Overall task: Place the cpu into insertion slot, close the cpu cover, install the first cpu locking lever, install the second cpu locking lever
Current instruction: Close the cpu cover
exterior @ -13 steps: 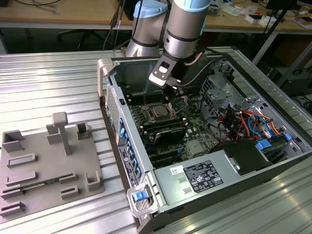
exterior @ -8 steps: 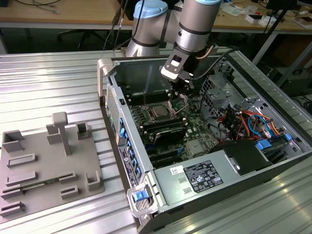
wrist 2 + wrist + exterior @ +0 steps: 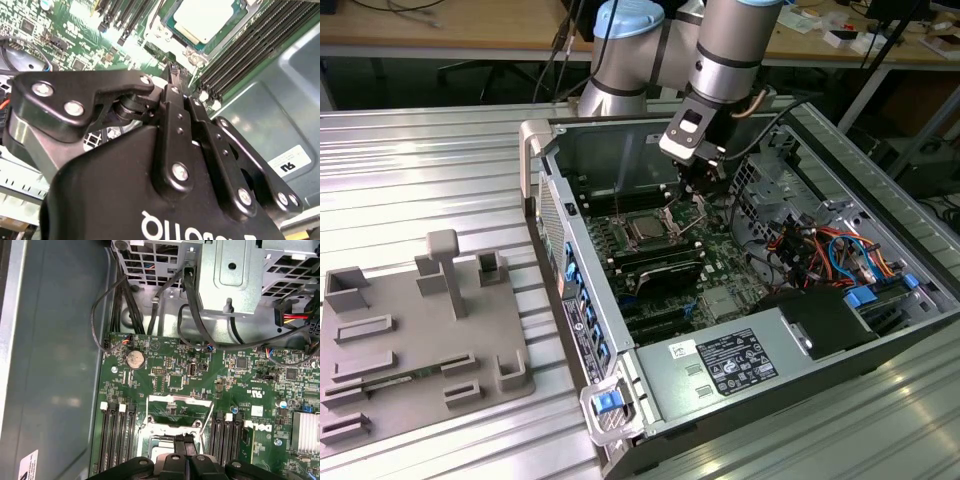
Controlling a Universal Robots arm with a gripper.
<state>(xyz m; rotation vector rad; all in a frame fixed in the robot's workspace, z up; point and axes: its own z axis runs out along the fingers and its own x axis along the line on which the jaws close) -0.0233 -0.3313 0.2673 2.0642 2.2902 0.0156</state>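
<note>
Currently gripped: nothing; gripper (image 3: 184, 439) fingers pressed together above cpu (image 3: 209, 17).
cpu: likely light, fragile; lying in insertion slot (image 3: 162, 30).
cpu cover (image 3: 181, 399): raised; probably thin, stiff; best taken at free edge.

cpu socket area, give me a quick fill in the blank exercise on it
The insertion slot holds the ___.
The cpu cover is swung ___, off the chip.
The gripper hangs over the slot, fingers ___.
The grey tray lies at the exterior view's ___ of the computer case.
Missing: cpu; open; shut; left.
</note>
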